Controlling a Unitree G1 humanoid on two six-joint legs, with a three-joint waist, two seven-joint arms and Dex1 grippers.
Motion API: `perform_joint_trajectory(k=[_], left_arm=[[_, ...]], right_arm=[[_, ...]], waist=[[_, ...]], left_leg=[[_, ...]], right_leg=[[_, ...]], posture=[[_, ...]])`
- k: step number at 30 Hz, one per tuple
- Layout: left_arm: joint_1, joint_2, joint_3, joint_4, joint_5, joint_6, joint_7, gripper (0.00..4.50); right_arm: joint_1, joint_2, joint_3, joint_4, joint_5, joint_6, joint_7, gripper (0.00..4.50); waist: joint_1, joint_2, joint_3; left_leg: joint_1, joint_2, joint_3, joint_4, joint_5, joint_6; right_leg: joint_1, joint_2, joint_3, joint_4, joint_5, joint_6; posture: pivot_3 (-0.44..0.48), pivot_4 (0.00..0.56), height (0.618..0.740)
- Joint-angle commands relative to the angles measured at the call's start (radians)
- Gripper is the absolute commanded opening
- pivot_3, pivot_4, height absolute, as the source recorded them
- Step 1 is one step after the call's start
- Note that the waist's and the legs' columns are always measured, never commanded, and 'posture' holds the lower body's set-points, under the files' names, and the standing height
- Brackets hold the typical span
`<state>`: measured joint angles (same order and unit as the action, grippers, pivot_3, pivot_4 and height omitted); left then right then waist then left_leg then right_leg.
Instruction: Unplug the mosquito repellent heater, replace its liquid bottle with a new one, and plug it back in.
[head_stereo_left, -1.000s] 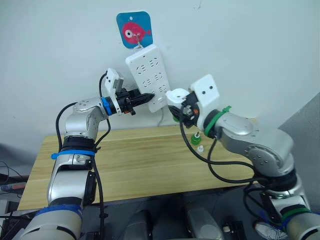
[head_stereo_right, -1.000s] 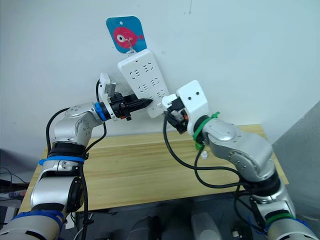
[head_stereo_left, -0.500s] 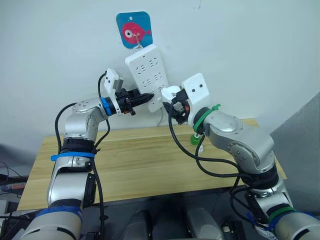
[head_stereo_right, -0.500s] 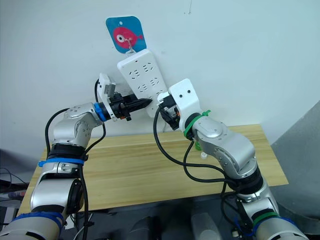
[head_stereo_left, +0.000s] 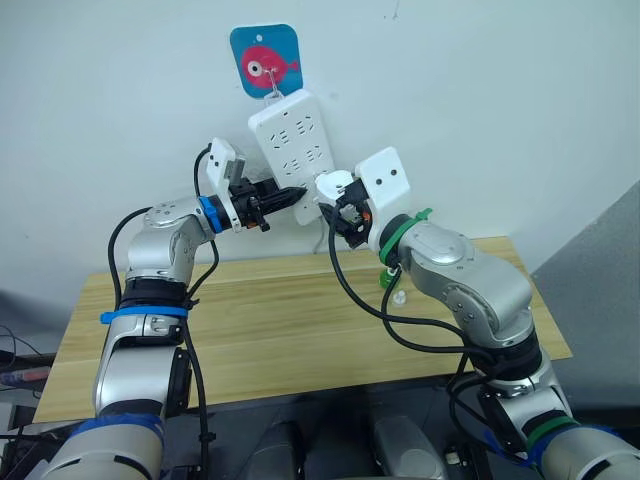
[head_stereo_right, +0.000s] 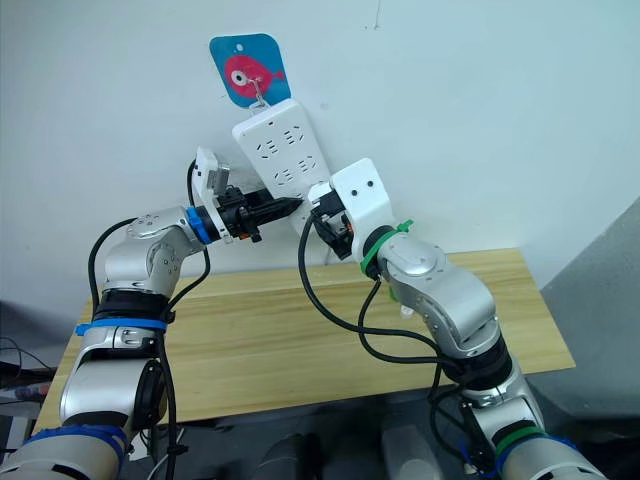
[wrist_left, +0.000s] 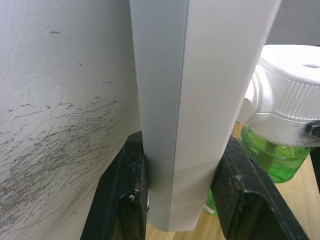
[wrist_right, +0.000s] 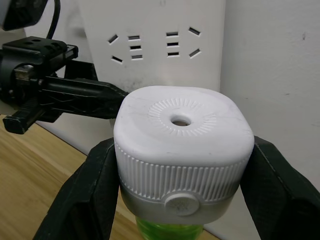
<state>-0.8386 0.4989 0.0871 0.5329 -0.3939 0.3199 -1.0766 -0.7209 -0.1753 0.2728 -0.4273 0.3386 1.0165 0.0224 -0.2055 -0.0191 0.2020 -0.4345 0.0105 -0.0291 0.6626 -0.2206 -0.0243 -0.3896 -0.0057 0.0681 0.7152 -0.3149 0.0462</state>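
The white power strip (head_stereo_left: 292, 150) hangs tilted on the wall under a blue fish sign (head_stereo_left: 265, 60), and the left hand (head_stereo_left: 295, 196) pinches the strip's lower edge between its two black fingers (wrist_left: 127, 200). The right hand (wrist_right: 181, 190) is clamped on the mosquito repellent heater (wrist_right: 183, 150), a green liquid bottle (wrist_left: 272, 160) screwed in beneath it, held up just beside the strip's lower end. On the wooden surface (head_stereo_left: 270, 320) below the strip stands another small green bottle (head_stereo_left: 388, 279).
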Motion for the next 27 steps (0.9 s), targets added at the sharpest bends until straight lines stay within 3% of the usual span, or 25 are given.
perform_joint_trajectory(k=[1, 27], left_arm=[[-0.001, 0.002, 0.015, -0.044, -0.014, 0.004, -0.003, 1.30], [0.009, -0.004, 0.013, -0.069, -0.014, 0.015, 0.010, 1.30]], right_arm=[[0.009, 0.020, -0.027, -0.015, -0.028, -0.014, -0.002, 2.98], [0.033, 0.128, -0.121, -0.091, -0.010, 0.104, 0.017, 2.98]], waist=[[-0.001, 0.000, 0.000], [-0.001, -0.001, -0.002]], left_leg=[[0.000, 0.000, 0.000, 0.000, 0.000, 0.000], [0.000, 0.000, -0.001, 0.000, 0.000, 0.000]], right_leg=[[0.000, 0.000, 0.000, 0.000, 0.000, 0.000], [0.000, -0.001, 0.000, 0.000, 0.000, 0.000]], posture=[[-0.236, 0.134, 0.740], [-0.236, 0.137, 0.740]])
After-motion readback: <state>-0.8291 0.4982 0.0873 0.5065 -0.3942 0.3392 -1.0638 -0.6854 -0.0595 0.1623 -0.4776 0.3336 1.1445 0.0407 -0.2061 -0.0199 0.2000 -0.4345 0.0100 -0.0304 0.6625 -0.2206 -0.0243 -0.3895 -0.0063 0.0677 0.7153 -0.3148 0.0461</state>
